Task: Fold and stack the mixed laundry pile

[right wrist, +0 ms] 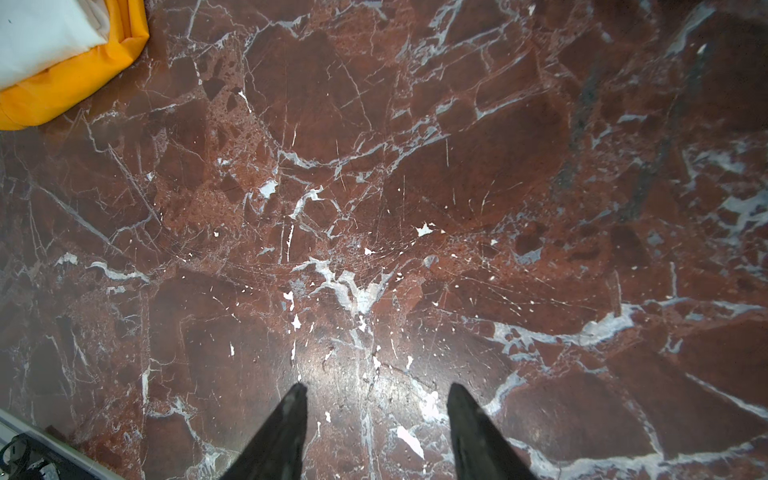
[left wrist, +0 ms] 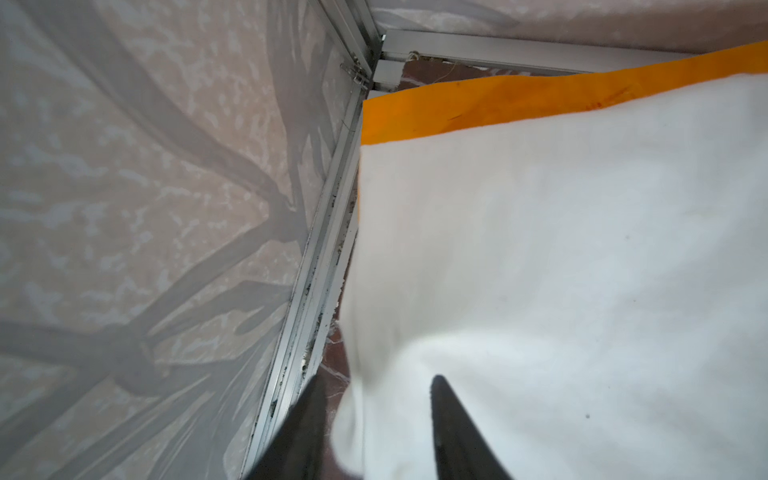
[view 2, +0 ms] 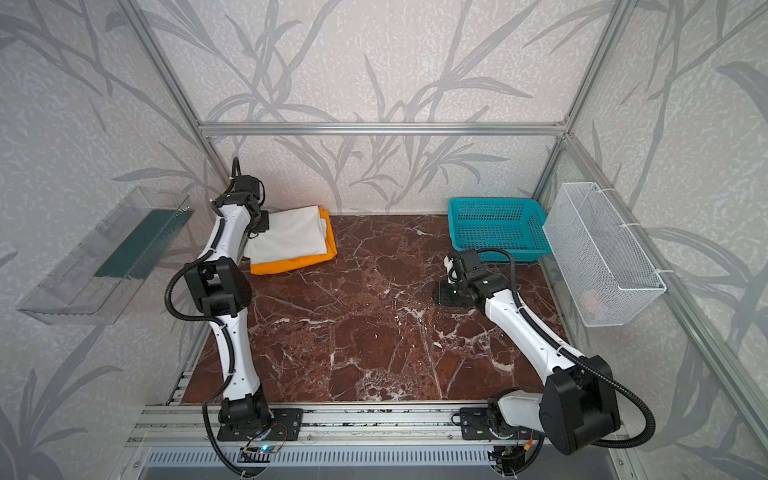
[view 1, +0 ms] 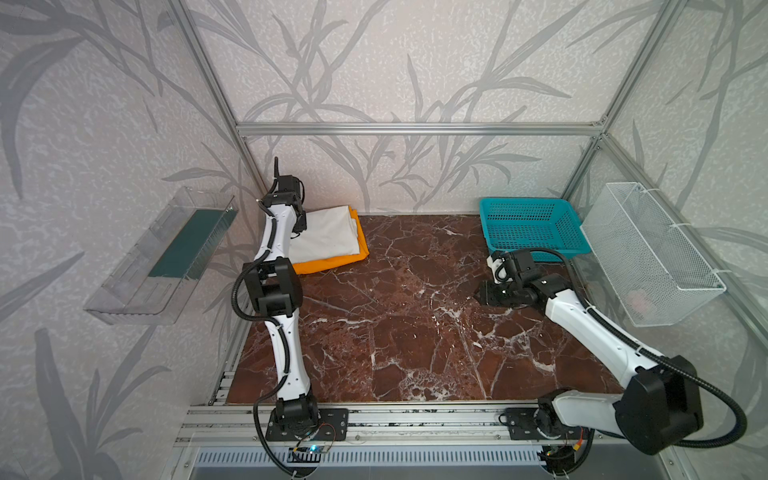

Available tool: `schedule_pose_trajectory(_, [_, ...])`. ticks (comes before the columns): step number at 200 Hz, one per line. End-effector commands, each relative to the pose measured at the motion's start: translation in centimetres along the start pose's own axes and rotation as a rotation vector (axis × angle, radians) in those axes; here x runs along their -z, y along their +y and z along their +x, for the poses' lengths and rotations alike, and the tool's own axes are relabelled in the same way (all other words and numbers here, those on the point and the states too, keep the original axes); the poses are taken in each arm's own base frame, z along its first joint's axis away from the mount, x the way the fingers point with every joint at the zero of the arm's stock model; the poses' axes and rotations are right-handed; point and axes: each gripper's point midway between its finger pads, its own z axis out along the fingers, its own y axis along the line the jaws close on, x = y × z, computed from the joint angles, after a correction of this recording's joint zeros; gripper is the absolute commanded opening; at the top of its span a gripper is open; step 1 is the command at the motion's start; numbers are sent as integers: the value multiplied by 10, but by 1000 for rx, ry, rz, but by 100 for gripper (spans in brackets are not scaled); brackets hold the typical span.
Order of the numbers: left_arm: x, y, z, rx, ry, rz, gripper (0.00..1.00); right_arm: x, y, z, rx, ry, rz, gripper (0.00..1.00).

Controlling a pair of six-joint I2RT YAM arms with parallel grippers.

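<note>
Inspecting the far left corner of the table [view 1: 415, 332], we find the white shirt [view 1: 326, 232] folded flat upon the folded orange trousers [view 1: 332, 262]. Both are soft, light cloth; we judge they will sag and unfold if lifted by 1 layer, so hold belongs at a folded edge, through all layers. The left gripper [left wrist: 376, 380] hovers part open above the shirt, pinching nothing. The right gripper [right wrist: 378, 386] is spread over bare table. Only the left wrist view shows the left finger gap; in both top views the left arm [view 1: 274, 232] hides it.
</note>
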Motion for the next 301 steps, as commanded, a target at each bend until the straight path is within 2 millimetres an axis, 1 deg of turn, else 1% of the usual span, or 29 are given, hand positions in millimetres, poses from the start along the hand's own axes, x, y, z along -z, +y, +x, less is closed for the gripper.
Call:
schedule_pose_trajectory(1, [22, -2, -7, 24, -11, -2, 69, -3, 5, -1, 27, -9, -25, 55])
schedule_pose_trajectory(18, [38, -8, -10, 49, -37, 47, 73, 1, 9, -7, 55, -38, -40, 55])
schedule_pose_trajectory(35, [61, -17, -11, 53, -84, 91, 76, 9, 13, -16, 95, -88, -54, 55])
schedule_pose_trajectory(47, [79, -25, -7, 45, -129, 113, 78, 16, 16, -22, 131, -125, -59, 55])
schedule_pose_trajectory(58, [95, -36, 1, 34, -179, 142, 81, 21, 17, -27, 163, -160, -58, 56])
schedule_pose_trajectory(71, [115, -47, 16, 27, -253, 177, 87, 28, 19, -33, 201, -204, -55, 56])
schedule_pose_trajectory(78, [119, -55, 29, 37, -282, 209, 91, 31, 19, -35, 222, -225, -55, 57])
schedule_pose_trajectory(79, [122, -55, 29, 42, -294, 219, 92, 31, 20, -36, 225, -228, -56, 57])
schedule_pose_trajectory(86, [130, -63, 41, 57, -339, 278, 99, 34, 20, -38, 244, -250, -54, 58])
schedule_pose_trajectory(97, [139, -73, 62, 83, -381, 367, 99, 37, 20, -42, 270, -281, -49, 61])
schedule_pose_trajectory(111, [148, -80, 88, 119, -419, 446, 99, 39, 19, -45, 296, -316, -42, 65])
schedule_pose_trajectory(121, [146, -82, 108, 137, -428, 472, 99, 39, 18, -48, 315, -343, -36, 69])
schedule_pose_trajectory(138, [131, -76, 139, 174, -434, 423, 99, 35, 11, -55, 333, -394, 6, 79])
schedule_pose_trajectory(153, [113, -68, 160, 219, -452, 351, 99, 30, -4, -64, 328, -447, 79, 88])
schedule_pose_trajectory(164, [103, -63, 172, 230, -456, 309, 99, 28, -20, -70, 306, -500, 160, 94])
schedule_pose_trajectory(174, [99, -56, 174, 252, -458, 273, 99, 26, -37, -75, 292, -546, 231, 98])
schedule_pose_trajectory(181, [100, -52, 174, 219, -463, 246, 99, 24, -50, -78, 276, -578, 279, 100])
schedule_pose_trajectory(200, [96, -49, 173, 166, -516, 197, 99, 23, -82, -84, 221, -679, 376, 99])
schedule_pose_trajectory(212, [86, -45, 176, 181, -550, 158, 99, 16, -101, -80, 202, -718, 427, 99])
schedule_pose_trajectory(222, [77, -44, 182, 207, -583, 138, 99, 12, -112, -79, 190, -751, 464, 99])
schedule_pose_trajectory(227, [74, -44, 181, 204, -609, 129, 99, 9, -117, -78, 194, -751, 480, 99])
schedule_pose_trajectory(238, [74, -52, 182, 168, -562, 162, 99, 2, -128, -72, 193, -710, 529, 99])
schedule_pose_trajectory(253, [72, -57, 178, 144, -570, 169, 99, -4, -134, -68, 219, -751, 546, 99])
schedule_pose_trajectory(258, [72, -55, 177, 153, -589, 161, 99, 0, -133, -73, 226, -817, 538, 99])
schedule_pose_trajectory(268, [72, -52, 176, 158, -597, 140, 99, 4, -133, -72, 235, -879, 538, 99])
schedule_pose_trajectory(282, [72, -44, 173, 182, -627, 105, 99, -8, -138, -65, 231, -861, 526, 99])
schedule_pose_trajectory(288, [72, -44, 174, 180, -633, 106, 99, -10, -134, -66, 256, -882, 502, 99])
schedule_pose_trajectory(298, [66, -46, 179, 193, -643, 119, 99, -24, -131, -60, 293, -865, 464, 99])
schedule_pose_trajectory(301, [65, -46, 178, 199, -658, 117, 99, -24, -129, -62, 310, -880, 463, 99])
